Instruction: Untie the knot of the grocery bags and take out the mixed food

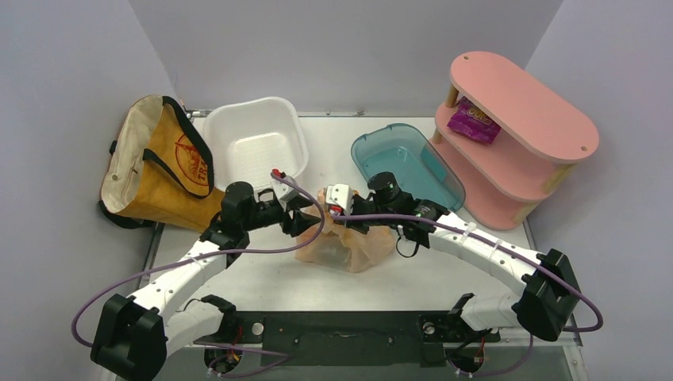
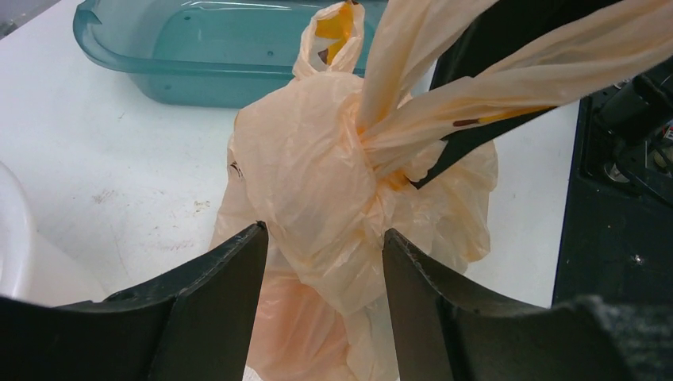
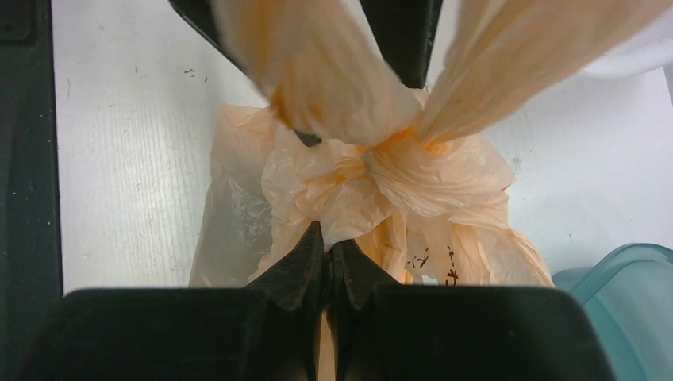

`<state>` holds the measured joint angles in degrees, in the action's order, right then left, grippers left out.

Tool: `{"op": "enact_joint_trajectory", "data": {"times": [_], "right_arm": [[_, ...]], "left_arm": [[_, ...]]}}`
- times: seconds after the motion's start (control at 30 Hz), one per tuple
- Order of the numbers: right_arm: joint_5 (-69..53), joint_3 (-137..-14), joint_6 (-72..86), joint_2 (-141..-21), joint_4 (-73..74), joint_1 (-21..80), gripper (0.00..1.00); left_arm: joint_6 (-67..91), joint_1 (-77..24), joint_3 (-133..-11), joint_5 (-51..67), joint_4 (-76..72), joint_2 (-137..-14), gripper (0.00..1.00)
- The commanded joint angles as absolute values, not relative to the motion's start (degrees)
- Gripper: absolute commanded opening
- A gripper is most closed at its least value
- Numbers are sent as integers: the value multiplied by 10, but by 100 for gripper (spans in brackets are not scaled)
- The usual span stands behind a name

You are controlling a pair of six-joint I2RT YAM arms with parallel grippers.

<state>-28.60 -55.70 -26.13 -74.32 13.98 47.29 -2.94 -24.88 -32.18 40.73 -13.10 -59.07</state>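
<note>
My right pincer, pressed together on thin plastic below the knot at frame centre, could tear the plastic bag if I tug, while my left pincer stands spread around it.

The plastic bag sits mid-counter, between the two arms. Behind it stand a tub on the left and a basin on the right. The tote lies far left; a shelf stands far right, holding a snack packet.
</note>
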Motion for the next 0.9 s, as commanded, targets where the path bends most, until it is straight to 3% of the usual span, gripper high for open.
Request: {"op": "enact_joint_trajectory", "data": {"times": [0.0, 0.07, 0.13, 0.17, 0.23, 0.5, 0.7, 0.87], "right_arm": [[-317, -586, -292, -724, 151, 478, 0], [-317, -590, -297, -722, 160, 478, 0], [-316, -587, -301, -716, 172, 473, 0], [-316, -584, -301, -709, 174, 466, 0], [-314, -570, -308, -695, 182, 456, 0], [-304, -509, -313, -612, 251, 397, 0], [-304, -506, -308, -593, 270, 362, 0], [-321, -527, -213, -594, 249, 277, 0]], "left_arm": [[-5, -259, -355, 388, -212, -615, 52], [16, -262, -362, 385, -206, -622, 50], [19, -261, -372, 391, -179, -618, 34], [19, -260, -372, 396, -168, -610, 19], [30, -255, -363, 392, -141, -590, 1], [122, -130, -310, 350, -23, -497, 0], [100, -130, -306, 360, 42, -458, 0], [73, -121, -305, 344, 75, -425, 0]]}}
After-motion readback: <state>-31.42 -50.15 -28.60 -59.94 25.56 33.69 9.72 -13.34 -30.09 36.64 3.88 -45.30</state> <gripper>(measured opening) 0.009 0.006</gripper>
